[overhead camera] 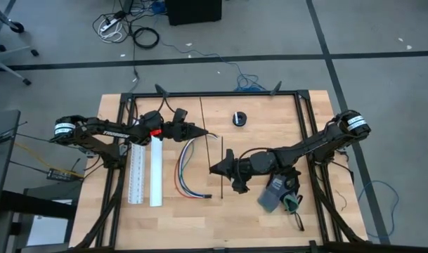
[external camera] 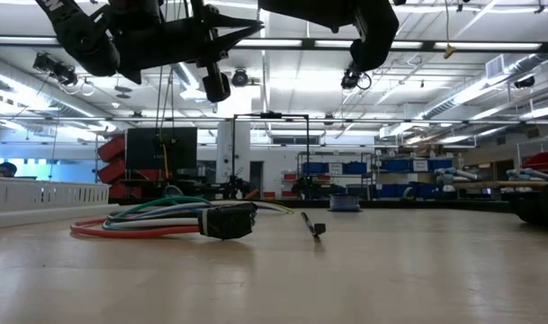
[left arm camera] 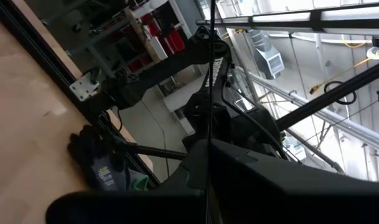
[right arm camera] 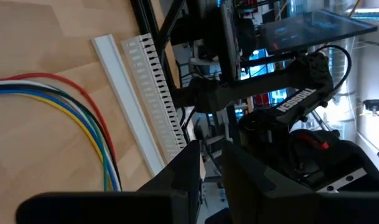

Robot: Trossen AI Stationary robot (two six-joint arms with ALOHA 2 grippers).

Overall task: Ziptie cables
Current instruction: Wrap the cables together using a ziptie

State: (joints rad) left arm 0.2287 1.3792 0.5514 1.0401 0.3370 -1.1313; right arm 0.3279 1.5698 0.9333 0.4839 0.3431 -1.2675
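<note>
Table [overhead camera: 270,225] pale wood grain, framed in black rails; cables [overhead camera: 185,169] a striped bundle of red, white, blue, green and yellow strands; zipties [overhead camera: 221,165] thin black; slotted channel [overhead camera: 135,172] white with a toothed comb pattern, its plain cover [overhead camera: 157,172] solid white; small round black object [overhead camera: 240,118]; gloves [overhead camera: 280,193] dark grey with green trim; both arms black.

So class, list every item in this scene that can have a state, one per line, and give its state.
cables: loose on the table, curved, not tied
ziptie: straight, unlooped, lying on the table
left gripper: shut, above the table by the cables
right gripper: part open, above the table
slotted channel: lying flat, beside its cover
</note>
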